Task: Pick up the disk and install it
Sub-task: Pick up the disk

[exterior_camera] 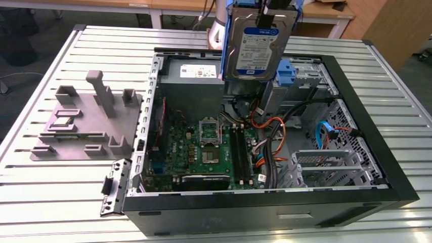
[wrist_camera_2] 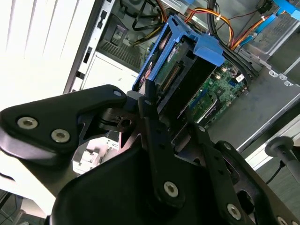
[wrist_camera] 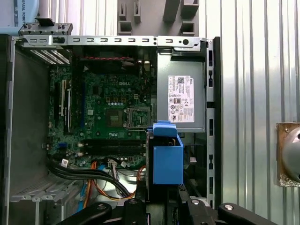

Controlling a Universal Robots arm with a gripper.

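Note:
The disk (exterior_camera: pixel 256 48), silver-grey with a white-and-blue label and a blue bracket on its edges, hangs upright above the back of the open computer case (exterior_camera: pixel 378 167). My gripper (exterior_camera: pixel 270 10) is shut on its upper edge. In the second wrist view the black fingers (wrist_camera_2: pixel 149 101) clamp the disk (wrist_camera_2: pixel 173 70) edge-on, with its blue bracket pointing down into the case. In the first wrist view the disk's blue bracket (wrist_camera: pixel 167 157) sits just beyond the gripper (wrist_camera: pixel 164 206), beside the grey power supply (wrist_camera: pixel 180 98) and over the motherboard's edge.
Inside the case lie the green motherboard (exterior_camera: pixel 202 152), orange and black cables (exterior_camera: pixel 270 126), a metal drive cage (exterior_camera: pixel 324 167) and a blue-bracketed bay (exterior_camera: pixel 289 76). A grey fixture with upright posts (exterior_camera: pixel 81 121) stands on the slatted table at the exterior view's left.

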